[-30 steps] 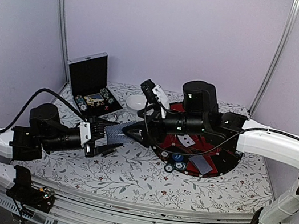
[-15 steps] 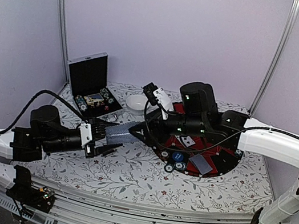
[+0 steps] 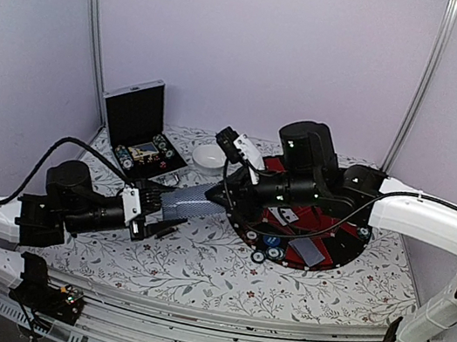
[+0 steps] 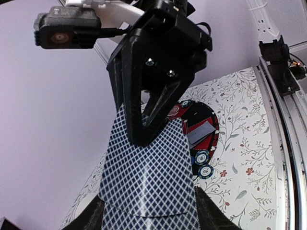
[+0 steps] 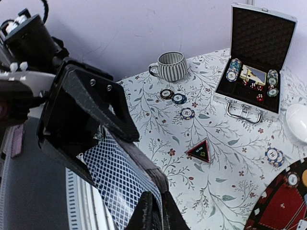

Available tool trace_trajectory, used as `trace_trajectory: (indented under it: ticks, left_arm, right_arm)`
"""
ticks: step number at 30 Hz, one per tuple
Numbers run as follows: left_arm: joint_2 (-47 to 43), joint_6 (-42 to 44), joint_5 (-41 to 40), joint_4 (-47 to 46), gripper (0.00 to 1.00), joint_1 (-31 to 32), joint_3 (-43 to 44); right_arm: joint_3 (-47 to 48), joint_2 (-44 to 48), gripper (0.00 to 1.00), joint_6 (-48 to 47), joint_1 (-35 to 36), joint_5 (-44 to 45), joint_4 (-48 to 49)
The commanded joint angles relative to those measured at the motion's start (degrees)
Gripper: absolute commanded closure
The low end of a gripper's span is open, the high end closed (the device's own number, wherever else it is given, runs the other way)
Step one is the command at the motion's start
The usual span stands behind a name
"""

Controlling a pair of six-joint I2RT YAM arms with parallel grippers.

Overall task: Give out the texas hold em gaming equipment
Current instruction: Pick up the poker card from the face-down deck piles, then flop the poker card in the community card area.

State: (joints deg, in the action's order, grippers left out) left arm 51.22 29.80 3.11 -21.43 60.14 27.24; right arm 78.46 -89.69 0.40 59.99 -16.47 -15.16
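Note:
My left gripper [image 3: 161, 211] holds a deck of playing cards [image 3: 189, 203] with blue-and-white lattice backs above the table's left middle, its fingers on the deck's two long sides [image 4: 148, 221]. The deck [image 4: 148, 187] fills the lower middle of the left wrist view. My right gripper [image 3: 216, 195] reaches in from the right and is shut on the far end of the top card [image 5: 117, 179], its tips pinched together [image 5: 159, 207]. Poker chips [image 3: 266, 254] and a few face-down cards [image 3: 306, 251] lie on the round red-and-black mat [image 3: 341, 244].
An open black silver-edged case [image 3: 140, 132] with chips stands at the back left, a white bowl [image 3: 209, 157] beside it. In the right wrist view there are a striped mug [image 5: 170, 66], loose chips [image 5: 173, 96] and a triangular marker [image 5: 201, 151] on the floral cloth.
My right gripper was open around the deck's far end and has shut on the top card. The right arm has shifted slightly right. The left arm holds still.

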Motion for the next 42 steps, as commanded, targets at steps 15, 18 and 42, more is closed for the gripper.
trace_trajectory:
  ticks: [15,18,42]
  left_arm:
    - [-0.7,0.2,0.8,-2.3,0.48,0.8,0.2]
    - [-0.7,0.1,1.2,-2.1,0.48,0.8,0.3]
    - [0.8,0.8,-0.2,-2.7,0.48,0.6,-0.4]
  right_arm:
    - [-2.9,16.0,0.99,-4.5,-8.5,4.9,-4.9]
    - [-5.7,18.1,0.98,-6.4,-16.0,13.3,-4.9]
    - [0.0,-30.6,0.98,-63.1,-34.2,22.8,20.2]
